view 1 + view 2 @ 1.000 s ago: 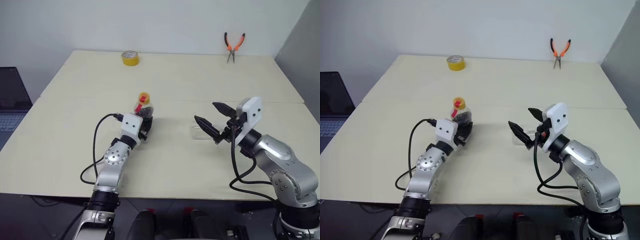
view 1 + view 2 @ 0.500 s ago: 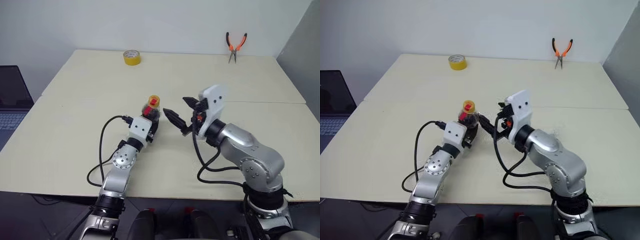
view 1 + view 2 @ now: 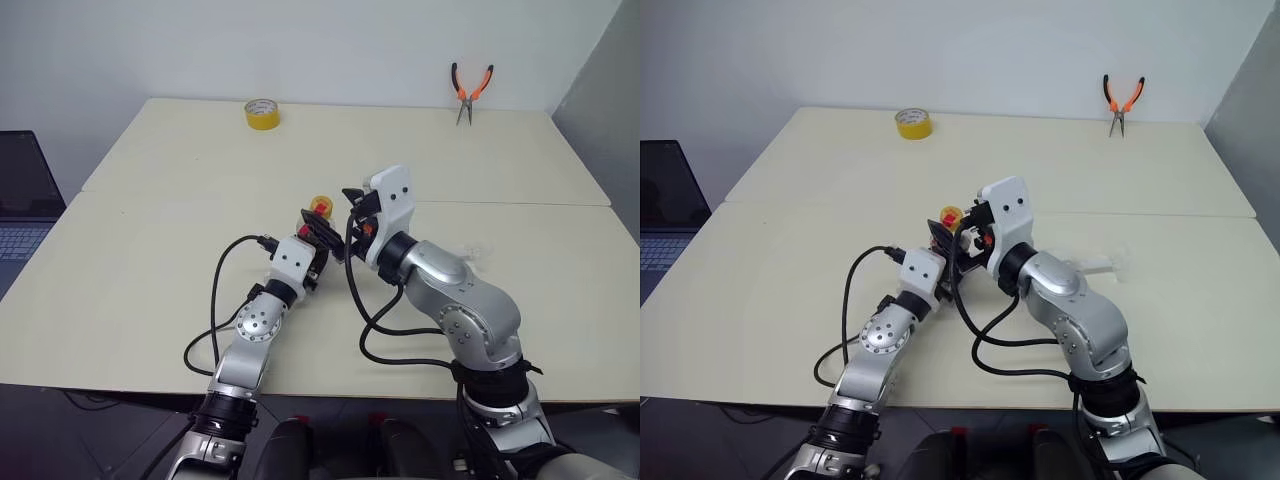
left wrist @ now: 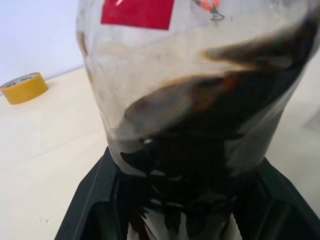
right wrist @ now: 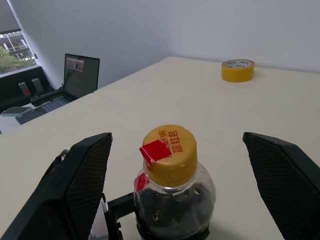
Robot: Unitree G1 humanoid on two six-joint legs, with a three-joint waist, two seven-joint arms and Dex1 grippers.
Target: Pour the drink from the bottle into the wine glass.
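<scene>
My left gripper (image 3: 314, 252) is shut on the lower body of the bottle (image 3: 319, 222), holding it upright just above the table near the middle. Close up in the left wrist view, the dark drink (image 4: 200, 145) fills the lower part of the bottle. The yellow cap (image 5: 170, 150) carries a red tag. My right gripper (image 5: 180, 185) is open, with one finger on each side of the bottle's neck and clear of it. A faint clear part of the wine glass (image 3: 1106, 266) shows low on the table beyond my right forearm; the arm hides the rest of it.
A yellow tape roll (image 3: 262, 113) sits at the table's (image 3: 150, 250) far left edge. Orange-handled pliers (image 3: 469, 90) lie at the far right edge. A laptop (image 3: 20, 190) stands off the table's left side. A seam runs across the tabletop.
My right arm has swung left across the table, from near the glass to the bottle. Its open fingers now flank the cap. The left gripper has edged right with the bottle.
</scene>
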